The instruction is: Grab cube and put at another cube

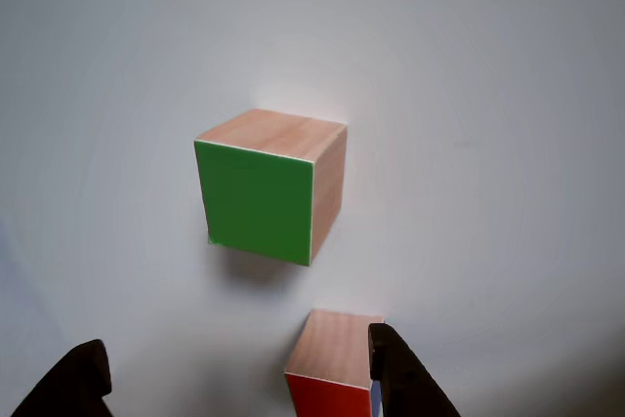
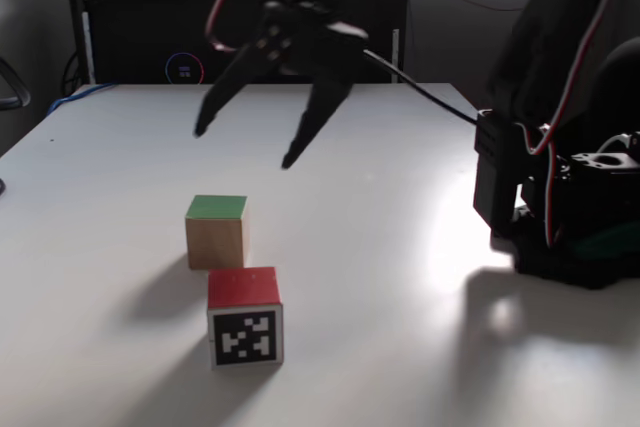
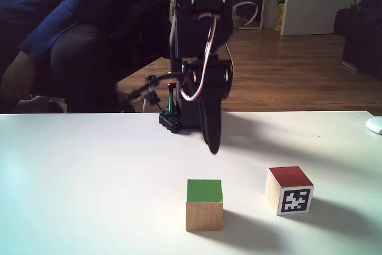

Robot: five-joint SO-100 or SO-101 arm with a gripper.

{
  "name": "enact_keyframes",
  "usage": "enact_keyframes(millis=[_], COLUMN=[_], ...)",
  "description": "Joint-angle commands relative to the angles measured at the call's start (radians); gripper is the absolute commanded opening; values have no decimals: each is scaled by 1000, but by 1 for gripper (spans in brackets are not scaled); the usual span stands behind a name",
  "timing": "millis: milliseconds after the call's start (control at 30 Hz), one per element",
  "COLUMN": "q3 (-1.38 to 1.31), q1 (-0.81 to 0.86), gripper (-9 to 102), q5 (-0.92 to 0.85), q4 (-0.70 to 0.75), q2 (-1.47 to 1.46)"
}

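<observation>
The cube is light wood with its green face up, resting on the white table. Another cube, red on top with a black-and-white marker on its side, sits just in front of it, about a cube's width away. My gripper hangs open and empty above the table, behind the green cube. In the other view the green cube is at the centre, the red cube is at the bottom edge, and my gripper spreads its dark fingers wide. In a fixed view from the front, my gripper hangs above and behind the green cube, with the red cube to the right.
The arm's base stands at the table's right side. A black box with cables lines the far edge. A seated person is behind the table. A white object lies at the right edge.
</observation>
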Motion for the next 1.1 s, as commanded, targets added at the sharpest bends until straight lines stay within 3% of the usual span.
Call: enact_keyframes(millis=[0, 333, 1067], q3=[-100, -232, -360], q1=[17, 57, 58], gripper=[41, 42, 41], q5=[11, 21, 35], q4=[9, 3, -38], q2=[-97, -350, -594])
